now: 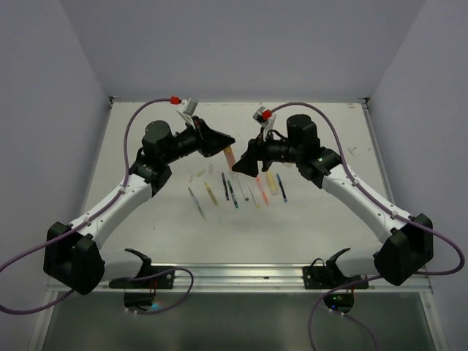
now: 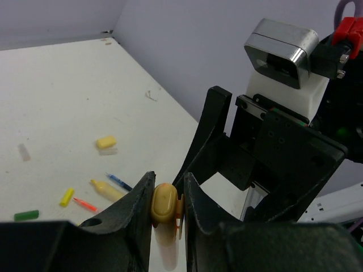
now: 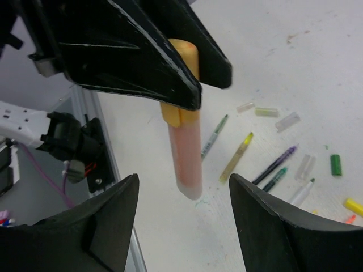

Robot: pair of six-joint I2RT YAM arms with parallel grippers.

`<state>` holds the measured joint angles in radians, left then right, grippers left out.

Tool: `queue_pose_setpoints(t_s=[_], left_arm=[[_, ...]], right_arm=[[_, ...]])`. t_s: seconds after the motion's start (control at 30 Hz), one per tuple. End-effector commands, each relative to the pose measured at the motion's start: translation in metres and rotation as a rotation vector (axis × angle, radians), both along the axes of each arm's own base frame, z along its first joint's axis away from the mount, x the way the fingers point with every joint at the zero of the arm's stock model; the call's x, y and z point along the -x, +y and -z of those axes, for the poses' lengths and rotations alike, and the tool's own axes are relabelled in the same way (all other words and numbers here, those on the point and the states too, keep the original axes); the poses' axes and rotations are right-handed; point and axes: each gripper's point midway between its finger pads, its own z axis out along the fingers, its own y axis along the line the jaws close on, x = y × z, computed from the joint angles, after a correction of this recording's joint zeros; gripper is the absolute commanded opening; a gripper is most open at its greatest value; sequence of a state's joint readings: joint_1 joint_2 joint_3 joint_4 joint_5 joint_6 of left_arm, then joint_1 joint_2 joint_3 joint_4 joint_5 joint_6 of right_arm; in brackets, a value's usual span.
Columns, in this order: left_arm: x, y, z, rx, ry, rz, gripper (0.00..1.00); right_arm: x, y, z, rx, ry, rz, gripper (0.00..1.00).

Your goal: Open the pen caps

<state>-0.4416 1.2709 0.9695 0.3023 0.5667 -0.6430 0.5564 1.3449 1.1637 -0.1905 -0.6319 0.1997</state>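
Clamping narrowly on the yellow end of an orange highlighter (image 3: 184, 153), the left gripper (image 2: 167, 188) dangles it between the wide-spread jaws of the right gripper (image 3: 182, 182), its cap seemingly not yet off, while loose caps (image 2: 106, 141) and other pens (image 3: 236, 157) lie below both grippers on the table (image 1: 168, 234).

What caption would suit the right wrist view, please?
Left fingers grip an orange highlighter above scattered pens; right fingers stand open.
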Motion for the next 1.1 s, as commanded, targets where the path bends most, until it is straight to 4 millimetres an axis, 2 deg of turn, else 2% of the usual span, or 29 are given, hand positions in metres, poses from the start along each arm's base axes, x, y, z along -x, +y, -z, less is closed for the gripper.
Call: queue_pose_setpoints(t_s=[0.0,0.17,0.37,0.47,0.5,0.53,0.6,0.63,0.83,1.07], left_arm=[[0.019,-0.004,-0.028,0.068,-0.130,0.102,0.00],[0.027,-0.006,-0.035,0.123,-0.146,0.137,0.00],[0.031,-0.007,-0.041,0.156,-0.161,0.151,0.00],[0.030,-0.006,-0.045,0.166,-0.174,0.151,0.00],[0.030,-0.006,-0.047,0.172,-0.180,0.146,0.00],[0.030,-0.006,-0.049,0.176,-0.186,0.142,0.00],[0.027,-0.004,-0.055,0.192,-0.209,0.121,0.00],[0.026,-0.003,-0.058,0.198,-0.221,0.114,0.00],[0.012,0.007,-0.091,0.246,-0.353,0.005,0.00],[0.000,0.015,-0.142,0.328,-0.497,-0.069,0.00]], right_arm=[[0.016,0.017,-0.040,-0.118,-0.048,-0.156,0.68],[0.015,0.024,-0.038,-0.130,-0.036,-0.199,0.67],[0.012,0.031,-0.032,-0.135,-0.019,-0.227,0.56],[0.012,0.032,-0.028,-0.135,-0.004,-0.236,0.36],[0.015,0.032,-0.028,-0.138,-0.002,-0.249,0.23],[0.017,0.031,-0.027,-0.139,0.003,-0.252,0.14],[0.020,0.030,-0.018,-0.131,0.018,-0.255,0.02],[0.023,0.028,-0.017,-0.129,0.023,-0.261,0.00],[0.051,0.017,0.019,-0.078,0.120,-0.323,0.00],[0.086,-0.001,0.073,-0.021,0.258,-0.338,0.00]])
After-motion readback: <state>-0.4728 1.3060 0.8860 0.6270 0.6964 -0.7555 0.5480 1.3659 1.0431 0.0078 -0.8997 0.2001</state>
